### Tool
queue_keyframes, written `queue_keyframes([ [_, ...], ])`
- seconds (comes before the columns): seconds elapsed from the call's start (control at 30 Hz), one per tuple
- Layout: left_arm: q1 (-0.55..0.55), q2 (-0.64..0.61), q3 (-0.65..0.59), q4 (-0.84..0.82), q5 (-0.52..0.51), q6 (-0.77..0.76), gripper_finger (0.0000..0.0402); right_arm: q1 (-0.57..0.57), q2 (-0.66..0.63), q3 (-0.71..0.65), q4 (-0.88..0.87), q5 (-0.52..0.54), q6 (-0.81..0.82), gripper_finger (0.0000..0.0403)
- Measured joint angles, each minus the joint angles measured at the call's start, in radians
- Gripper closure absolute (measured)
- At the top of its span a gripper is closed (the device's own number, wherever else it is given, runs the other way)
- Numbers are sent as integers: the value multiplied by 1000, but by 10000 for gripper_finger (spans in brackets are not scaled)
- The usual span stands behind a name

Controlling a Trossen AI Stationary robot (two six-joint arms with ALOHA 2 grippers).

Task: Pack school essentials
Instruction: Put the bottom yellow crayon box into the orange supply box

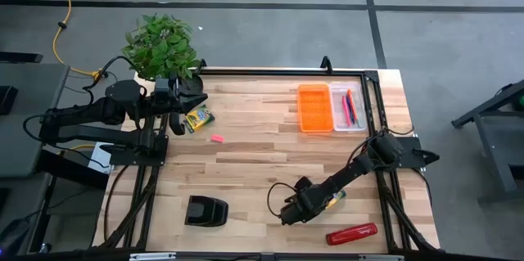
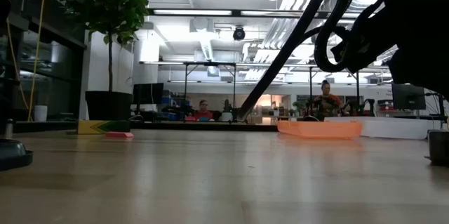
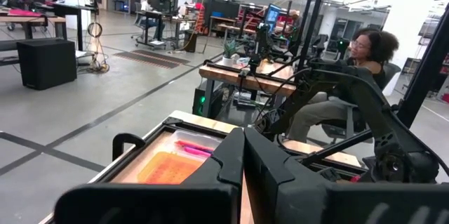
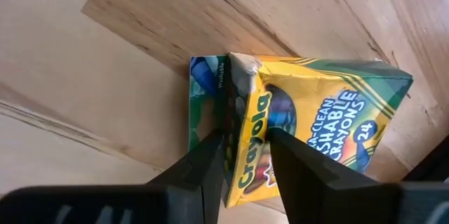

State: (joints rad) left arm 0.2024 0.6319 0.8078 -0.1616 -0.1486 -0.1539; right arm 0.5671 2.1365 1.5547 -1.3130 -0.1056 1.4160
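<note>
One yellow-green crayon box (image 1: 196, 119) lies flat near the table's far left, with the tiny pink eraser (image 1: 216, 138) beside it. My left gripper (image 1: 190, 101) (image 3: 243, 161) hovers just beyond that box, shut on nothing, pointing level toward the table's right. Thin pink and blue pens (image 1: 350, 107) lie in a clear tray at the far right. My right gripper (image 1: 315, 205) (image 4: 245, 143) is near the table's near edge, pointing down, closing on the second crayon box (image 1: 333, 202) (image 4: 323, 119), which is mostly hidden under the arm in the high view. My right gripper is closing around the second crayon box at one end, where the blue-green end flap meets the yellow printed face (image 4: 247, 122). One finger (image 4: 203, 168) is on the flap side and the other (image 4: 298, 161) on the yellow face. They come from above. Whether the box is lifted I cannot tell.
An orange tray (image 1: 314, 107) (image 2: 319, 127) sits left of the clear tray. A red stapler (image 1: 352, 233) lies near the right front corner, and a black blocky object (image 1: 205, 210) near the left front. A potted plant (image 1: 160, 44) stands beyond the far left corner. People sit beyond the table.
</note>
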Motion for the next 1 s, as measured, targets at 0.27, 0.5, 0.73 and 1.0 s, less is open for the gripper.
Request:
queue_keyframes([
  [0.27,0,0,0,0,0,0,402,0,-18,0,4,-1,-28,395],
  [0.5,0,0,0,0,0,0,401,9,-100,0,-1,79,-63,400],
  [0.73,0,0,0,0,0,0,402,37,-260,-3,7,275,-80,402],
  [1.0,0,0,0,0,5,0,401,61,-732,-464,435,470,-65,402],
])
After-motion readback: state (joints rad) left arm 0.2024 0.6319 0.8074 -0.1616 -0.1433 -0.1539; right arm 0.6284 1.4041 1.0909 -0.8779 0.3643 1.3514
